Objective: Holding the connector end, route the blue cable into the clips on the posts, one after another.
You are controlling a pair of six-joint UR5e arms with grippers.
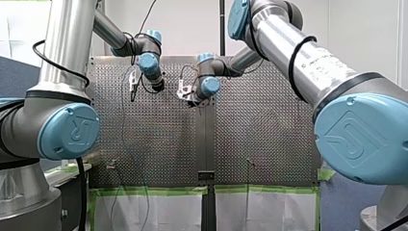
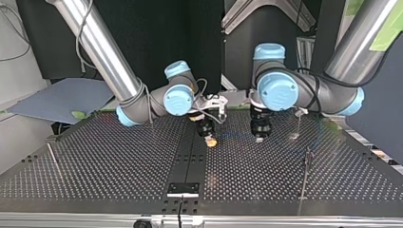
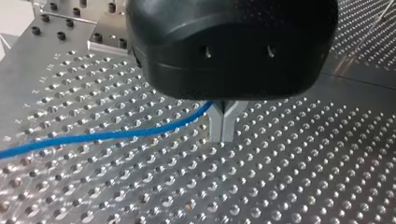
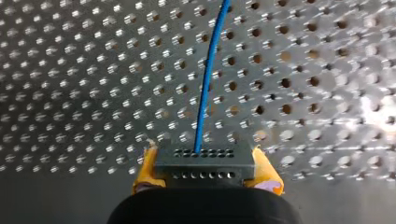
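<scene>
In the right wrist view my right gripper [image 4: 205, 164] is shut, its yellow pads [image 4: 145, 168] pressing both sides of a dark grey connector [image 4: 205, 158]. The blue cable [image 4: 208, 79] leaves the connector and runs ahead over the perforated plate. My left gripper [image 3: 223, 133] has its metal fingers [image 3: 215, 125] shut on the blue cable [image 3: 116, 135], which trails off to one side just above the plate. In the top view both grippers hang close over the table's middle, my right [image 2: 209, 140] beside my left [image 2: 260, 137].
Thin posts stand on the perforated table [image 2: 119, 166] at the top view's right [image 2: 308, 159] and far left [image 2: 51, 154]. A black strip [image 2: 190, 161] runs down the table's middle to a small bracket [image 2: 183, 189]. Green tape edges the front view's near side [image 1: 159, 190].
</scene>
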